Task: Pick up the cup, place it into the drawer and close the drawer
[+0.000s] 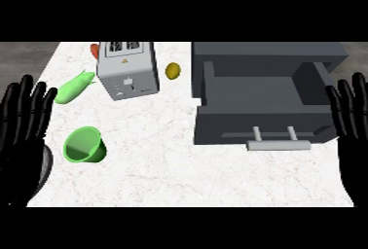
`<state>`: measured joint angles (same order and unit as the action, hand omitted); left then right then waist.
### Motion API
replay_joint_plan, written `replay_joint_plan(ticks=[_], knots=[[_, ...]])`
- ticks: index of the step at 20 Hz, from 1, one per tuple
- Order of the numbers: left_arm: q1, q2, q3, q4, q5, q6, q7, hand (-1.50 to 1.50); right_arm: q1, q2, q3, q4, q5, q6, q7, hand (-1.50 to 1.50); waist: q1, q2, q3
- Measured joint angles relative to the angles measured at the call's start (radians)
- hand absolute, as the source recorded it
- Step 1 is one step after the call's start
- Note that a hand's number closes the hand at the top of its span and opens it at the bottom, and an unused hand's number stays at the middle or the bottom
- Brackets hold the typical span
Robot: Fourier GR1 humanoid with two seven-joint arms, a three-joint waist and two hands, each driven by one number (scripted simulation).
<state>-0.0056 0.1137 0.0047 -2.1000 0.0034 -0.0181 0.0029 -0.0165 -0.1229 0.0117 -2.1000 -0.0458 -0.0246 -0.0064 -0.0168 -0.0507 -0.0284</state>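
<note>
A green cup (pixel 84 145) stands upright on the white counter at the left, its mouth facing up. The dark grey drawer (pixel 259 104) stands pulled out at the right, with a pale handle (pixel 277 144) on its front. Nothing shows inside the drawer. My left hand (pixel 23 126) rests open at the left edge, fingers up, just left of the cup and apart from it. My right hand (pixel 352 131) rests open at the right edge, fingers up, beside the drawer's front corner.
A silver toaster (pixel 128 69) stands at the back, left of the drawer. A green vegetable (pixel 74 87) lies left of it, a yellow fruit (pixel 173 70) to its right, and a red item (pixel 94 50) peeks out behind. Bare counter (pixel 179 180) spreads in front.
</note>
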Motion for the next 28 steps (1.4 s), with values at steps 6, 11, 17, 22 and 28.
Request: replay_joint_plan(ticks=[6, 11, 17, 22, 28], knots=[[0.028, 0.047, 0.049, 0.002, 0.150, -0.123, -0.031, -1.50, 0.031, 0.002, -0.006, -0.030, 0.027, -0.007, -0.008, -1.50, 0.013, 0.038, 0.022], [0.083, 0.040, 0.092, 0.073, 0.348, -0.197, 0.016, -1.50, 0.024, -0.030, 0.017, 0.012, 0.069, 0.020, 0.028, -1.50, 0.021, 0.048, 0.026], [0.112, 0.045, 0.143, 0.170, 0.428, -0.268, 0.005, -1.50, -0.030, -0.036, -0.003, 0.062, 0.073, 0.040, 0.051, -1.50, 0.020, 0.050, 0.028], [0.128, 0.053, 0.193, 0.266, 0.416, -0.300, -0.037, -1.50, -0.025, -0.047, -0.036, 0.090, 0.051, 0.078, 0.018, -1.50, 0.018, 0.051, 0.028], [0.078, 0.077, 0.254, 0.468, 0.333, -0.308, -0.141, -1.50, -0.019, -0.049, -0.063, 0.106, 0.037, 0.101, -0.009, -1.50, 0.015, 0.051, 0.028]])
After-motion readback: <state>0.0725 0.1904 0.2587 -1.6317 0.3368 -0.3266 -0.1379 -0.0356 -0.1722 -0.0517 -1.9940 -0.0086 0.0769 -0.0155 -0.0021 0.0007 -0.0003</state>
